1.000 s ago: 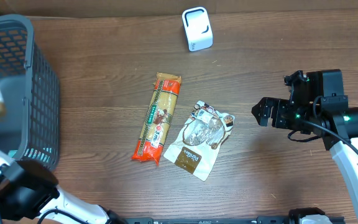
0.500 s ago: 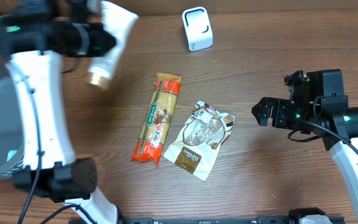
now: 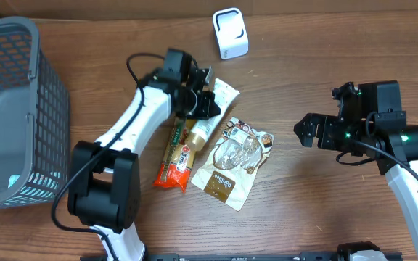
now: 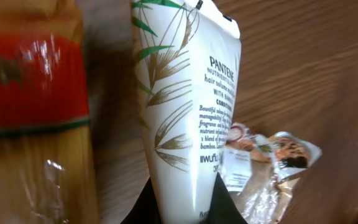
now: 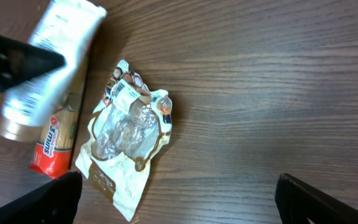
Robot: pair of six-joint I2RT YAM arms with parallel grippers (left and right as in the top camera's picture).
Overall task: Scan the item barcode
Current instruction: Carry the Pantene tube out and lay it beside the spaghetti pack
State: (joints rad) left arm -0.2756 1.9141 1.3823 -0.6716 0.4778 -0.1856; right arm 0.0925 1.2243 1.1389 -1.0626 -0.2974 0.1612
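The left jaws are clamped on the white plastic Pantene tube (image 3: 220, 98), which is held off the wooden counter (image 3: 303, 210), probably so it can be set down there. The tube hangs over the orange spaghetti packet (image 3: 173, 158), left of the clear-and-brown snack pouch (image 3: 232, 163). The right jaws stand wide and empty at the right, likely parked clear.
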